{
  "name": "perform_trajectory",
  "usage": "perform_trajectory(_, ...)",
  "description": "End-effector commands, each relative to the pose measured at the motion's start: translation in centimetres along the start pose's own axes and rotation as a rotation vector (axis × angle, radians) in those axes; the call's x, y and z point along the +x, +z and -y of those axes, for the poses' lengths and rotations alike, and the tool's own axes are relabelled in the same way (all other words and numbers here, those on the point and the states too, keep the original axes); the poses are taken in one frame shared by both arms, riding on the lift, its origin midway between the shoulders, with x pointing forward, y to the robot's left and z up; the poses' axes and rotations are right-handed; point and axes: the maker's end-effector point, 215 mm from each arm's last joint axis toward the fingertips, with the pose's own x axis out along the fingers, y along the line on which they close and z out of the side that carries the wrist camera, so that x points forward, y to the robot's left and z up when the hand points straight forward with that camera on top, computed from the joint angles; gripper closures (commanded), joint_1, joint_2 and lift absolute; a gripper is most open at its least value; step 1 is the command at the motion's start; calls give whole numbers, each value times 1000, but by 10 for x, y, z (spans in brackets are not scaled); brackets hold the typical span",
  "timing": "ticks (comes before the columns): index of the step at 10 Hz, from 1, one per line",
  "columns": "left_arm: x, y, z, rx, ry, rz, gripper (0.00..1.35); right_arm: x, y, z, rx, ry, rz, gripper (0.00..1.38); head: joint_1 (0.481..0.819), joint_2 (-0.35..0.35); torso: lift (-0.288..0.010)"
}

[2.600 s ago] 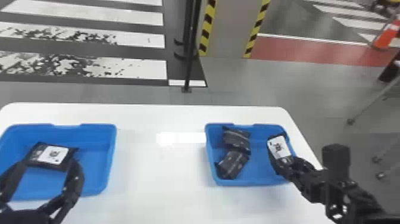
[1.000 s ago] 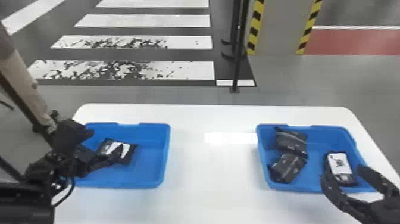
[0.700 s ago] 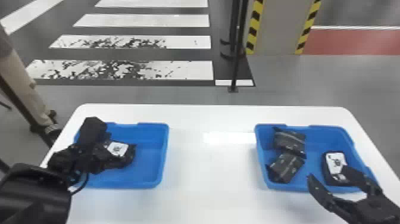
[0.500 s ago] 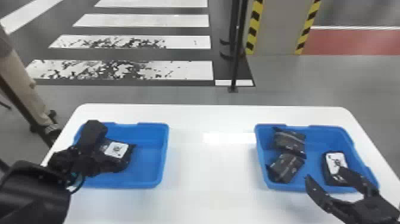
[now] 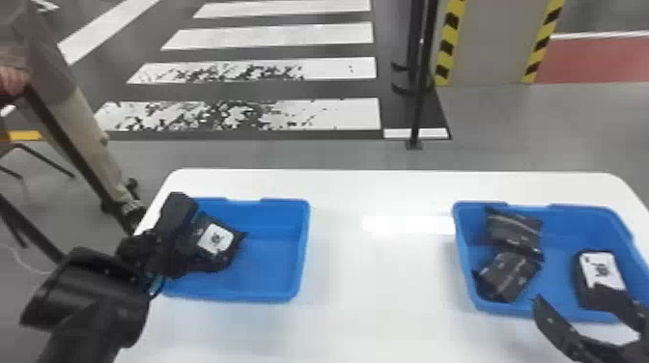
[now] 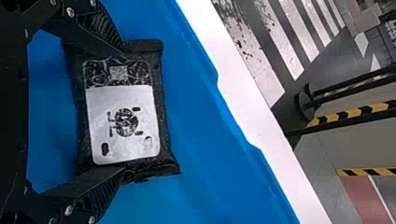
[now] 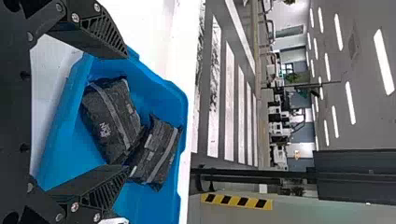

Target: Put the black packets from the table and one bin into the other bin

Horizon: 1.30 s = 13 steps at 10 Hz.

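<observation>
Left bin: One shiny black pouch-style packet with a white label [image 6: 126,135] is found lying face up, towards 9 o'clock in the blue plastic left bin [image 5: 282,295].
Left gripper: The two flat black fingers of the left gripper [image 6: 123,109] are set wide apart over opposite edges of that packet; no firm grasp is evidenced.
Right bin: Three packets are held by the blue plastic right bin [image 5: 461,251]: a dark striped packet [image 5: 514,229] near 10 o'clock, a crumpled dark packet [image 5: 509,276] near 8 o'clock, the two touching, and a white-labelled black packet [image 5: 601,270] near 4 o'clock, apart from both.
Right gripper: The right gripper [image 7: 127,113] is placed at the bin's near side, towards 5 o'clock, fingers spread, nothing gripped.
Table: Both bins are supported, well apart, by the white table [image 5: 374,299].
Destination: The right bin is judged likely, given its fuller load.
Slip risk: If only the soft edges are pinched, the packet could be folded or dropped when lifted.
Wall risk: The left bin could be dragged if its wall is caught by the left arm, which crosses it near 9 o'clock.
Right-side risk: The white-labelled black packet could be nudged if the overlapping right finger is lowered or closed carelessly.
</observation>
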Motion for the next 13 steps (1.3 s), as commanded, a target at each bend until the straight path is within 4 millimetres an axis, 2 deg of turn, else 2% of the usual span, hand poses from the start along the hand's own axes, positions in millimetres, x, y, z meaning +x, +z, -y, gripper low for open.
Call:
perform_trajectory(1, 7, 13, 4, -1, -12, 14, 150, 1, -6, 0, 14, 1, -9, 188, 695, 109, -110)
perform_trajectory(3, 18, 14, 15, -12, -40, -23, 150, 3, -11, 0, 38, 3, -11, 188, 695, 95, -110)
perform_trajectory(5, 19, -23, 15, -53, -54, -111, 185, 3, -14, 0, 50, 8, -12, 188, 695, 85, -110)
perform_trajectory(6, 18, -36, 10, -69, -50, -136, 377, 3, -16, -1, 59, 10, -13, 188, 695, 95, -110)
perform_trajectory(7, 17, -36, 5, -77, -37, -130, 953, 3, -16, -2, 69, 16, -10, 188, 695, 110, -110)
perform_trajectory(8, 16, -41, 4, -91, -29, -141, 1211, 3, -17, -2, 71, 18, -12, 188, 695, 117, -110)
perform_trajectory(9, 18, -39, 10, -89, -39, -138, 1214, 2, -17, -3, 72, 19, -11, 188, 695, 126, -110)
perform_trajectory(10, 19, -31, 19, -101, -57, -114, 1214, 1, -17, -2, 75, 19, -9, 190, 695, 128, -110)
perform_trajectory(11, 14, -13, 31, -112, -70, -69, 1214, 1, -17, -2, 74, 19, -9, 188, 695, 118, -110)
perform_trajectory(13, -10, 36, 51, -155, -97, 42, 1214, 0, -16, -1, 76, 18, -7, 188, 695, 83, -110)
